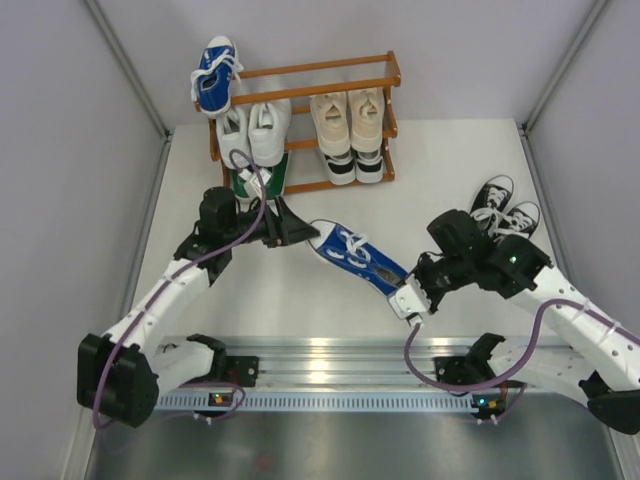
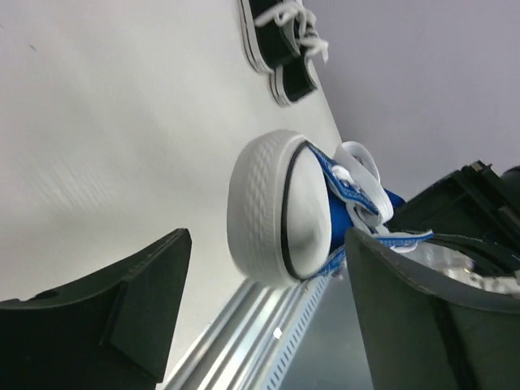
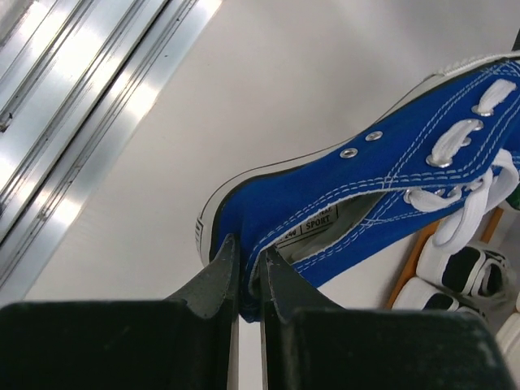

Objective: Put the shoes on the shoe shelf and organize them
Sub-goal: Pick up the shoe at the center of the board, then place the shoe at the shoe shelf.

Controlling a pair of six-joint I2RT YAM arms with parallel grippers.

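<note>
A blue canvas shoe (image 1: 355, 255) is held tilted between my two arms above the white table. My right gripper (image 1: 408, 297) is shut on its heel collar (image 3: 366, 187); in the right wrist view the two fingers (image 3: 250, 252) pinch the blue fabric. My left gripper (image 1: 300, 232) stands open at the white toe cap (image 2: 268, 207), one finger on each side and neither touching. The shoe shelf (image 1: 300, 70) stands at the back with the other blue shoe (image 1: 214, 75) on top, white shoes (image 1: 268, 130), beige shoes (image 1: 348, 118), black-and-white shoes (image 1: 352, 166) and green shoes (image 1: 258, 180).
A black canvas pair (image 1: 505, 205) with white laces sits on the table at the right, just behind my right arm. An aluminium rail (image 1: 330, 350) runs along the near table edge. Grey walls close in on both sides.
</note>
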